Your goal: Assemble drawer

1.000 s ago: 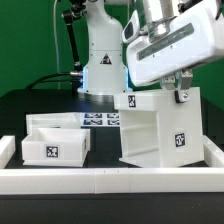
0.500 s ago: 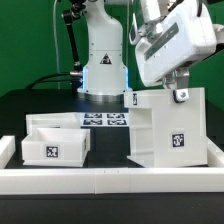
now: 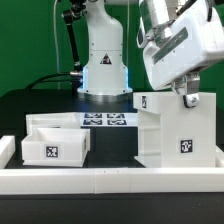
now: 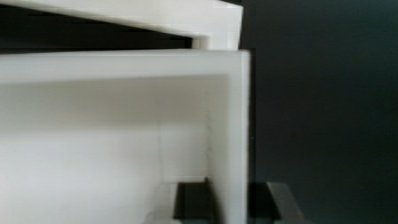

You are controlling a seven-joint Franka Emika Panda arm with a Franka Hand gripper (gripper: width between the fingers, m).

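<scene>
The large white cube housing (image 3: pixel 172 130) stands on the black table at the exterior view's right, with square tags on its faces. My gripper (image 3: pixel 189 98) is at its top edge, shut on one wall. In the wrist view the wall's edge (image 4: pixel 228 130) runs between my two dark fingertips (image 4: pixel 196 203), one on each side. A shallow white tray (image 3: pixel 55 142) with a tag on its front sits at the exterior view's left. I see another white tray behind it.
The marker board (image 3: pixel 108 120) lies flat behind the parts, near the arm's white base (image 3: pixel 103 60). A low white rail (image 3: pixel 110 178) edges the table's front and left side.
The housing has turned and shifted toward the exterior view's right with my gripper on it; it now stands squarer and more upright. The trays have not moved.
</scene>
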